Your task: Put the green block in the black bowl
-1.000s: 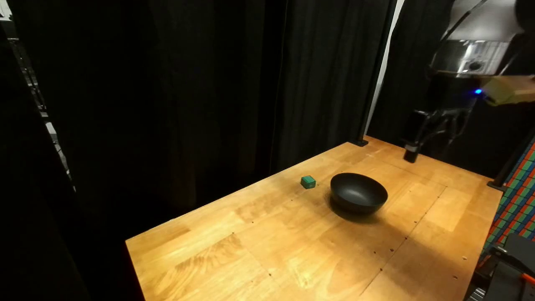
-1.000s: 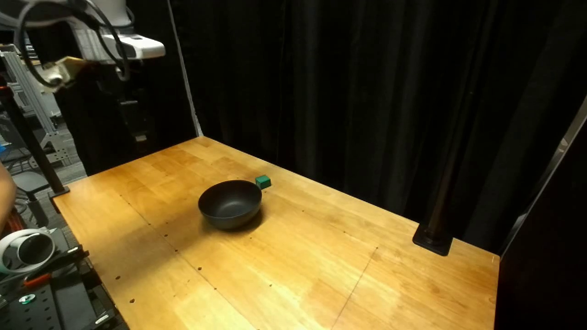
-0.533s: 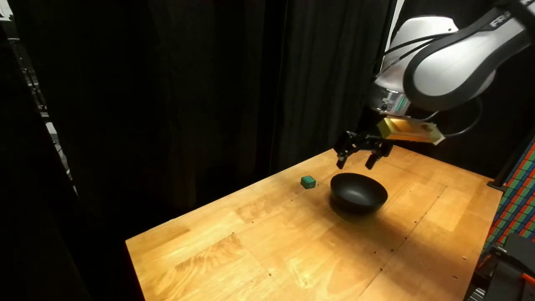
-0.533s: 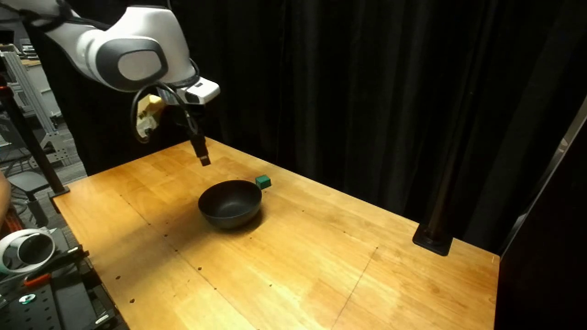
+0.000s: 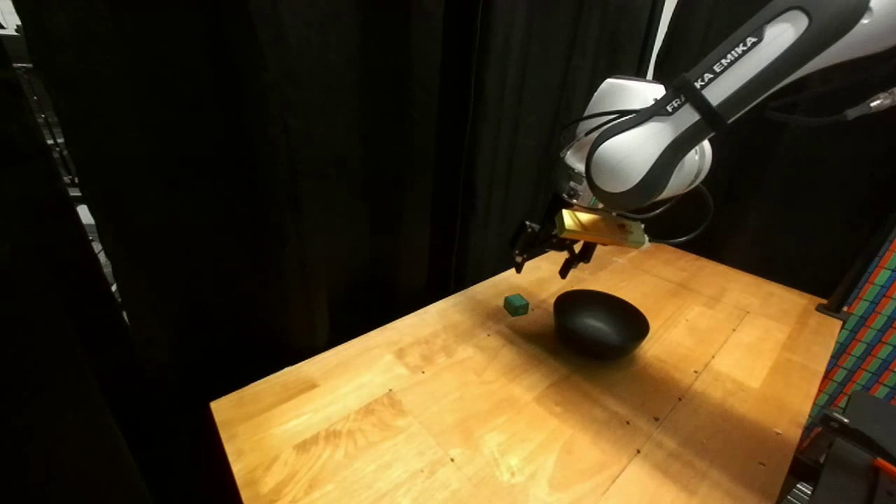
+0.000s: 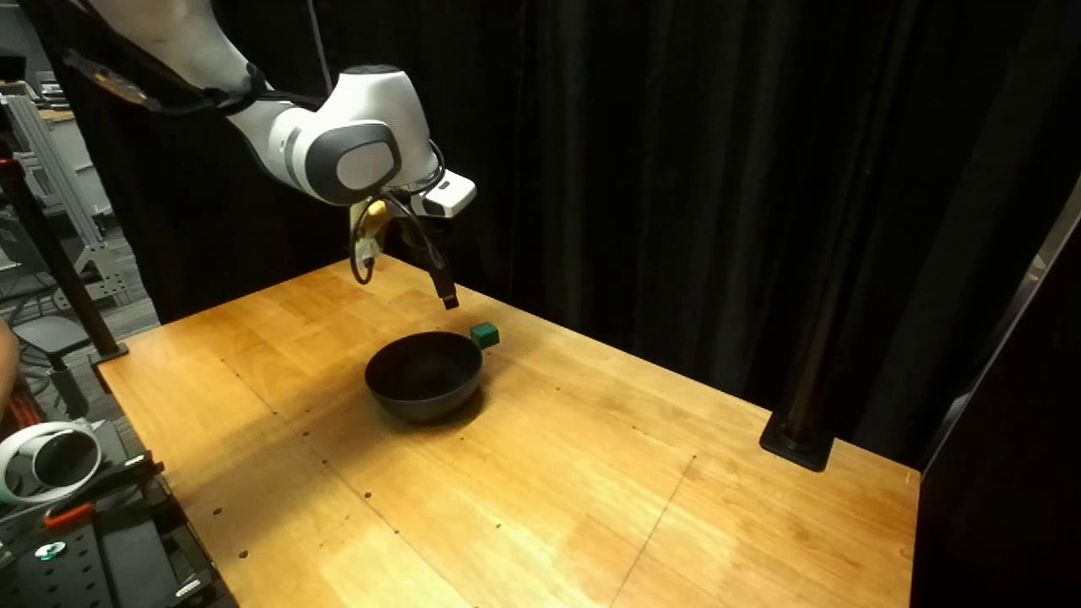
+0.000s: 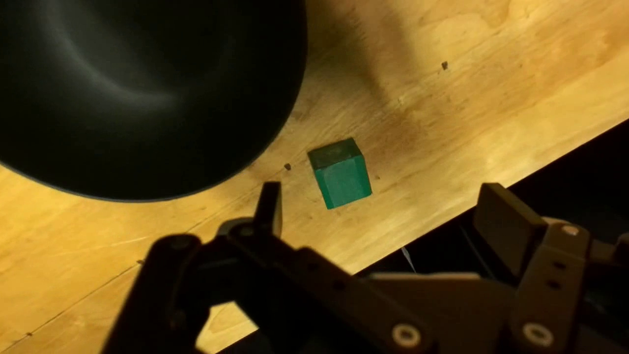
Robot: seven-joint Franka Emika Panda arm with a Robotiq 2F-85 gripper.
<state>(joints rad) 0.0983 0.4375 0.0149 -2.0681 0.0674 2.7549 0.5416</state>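
Observation:
The small green block point(image 5: 516, 305) sits on the wooden table close to its curtain-side edge, beside the bowl and apart from it. It also shows in an exterior view point(image 6: 485, 336) and in the wrist view point(image 7: 344, 179). The round black bowl point(image 5: 600, 325) stands upright and looks empty; it also shows in an exterior view point(image 6: 424, 380) and fills the upper left of the wrist view point(image 7: 162, 118). My gripper point(image 5: 542, 271) is open and empty, above the table near the block. In the wrist view its fingers point(image 7: 381, 199) are wide apart, with the block ahead of them, nearer the left finger.
The wooden table point(image 5: 420, 434) ends at a black curtain point(image 5: 315, 175) just behind the block. A black post base point(image 6: 798, 439) stands on the table. A cart with tools point(image 6: 110, 540) stands beside the table.
The arm has moved down over the table, past the bowl toward the green block. The block and bowl have not moved.

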